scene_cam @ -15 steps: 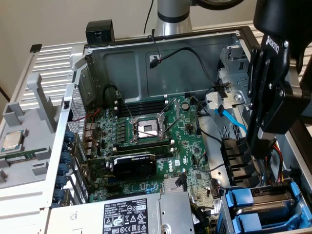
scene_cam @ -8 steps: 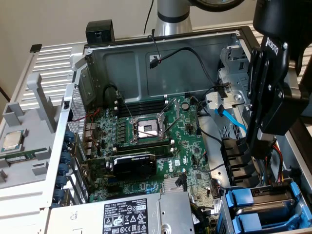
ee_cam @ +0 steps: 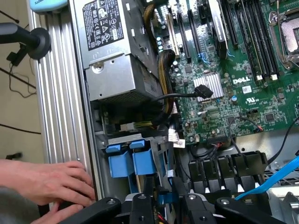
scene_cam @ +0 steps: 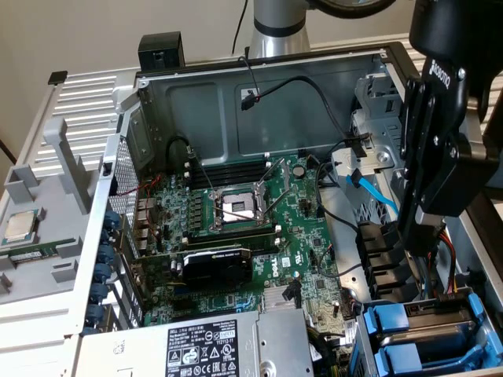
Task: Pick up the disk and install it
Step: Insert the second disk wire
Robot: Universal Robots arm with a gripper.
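I'm hanging over the open case (scene_cam: 259,118), by the drive bay; the disk (scene_cam: 424,326) sits low in its bay, blue carrier tabs (ee_cam: 128,161) up, beside the power supply (ee_cam: 112,51); whether my jaws (ee_cam: 163,200) grip anything, I cannot tell; a hand (ee_cam: 46,184) rests on the case edge; the disk looks stiff, dense, shock-shy; I'd take it by the blue frame

my end effector (scene_cam: 431,169) is matte black, with angular linkage bars, round pivot screws and white lettering near its top; behind it rises my silver-grey arm column (scene_cam: 277,27).
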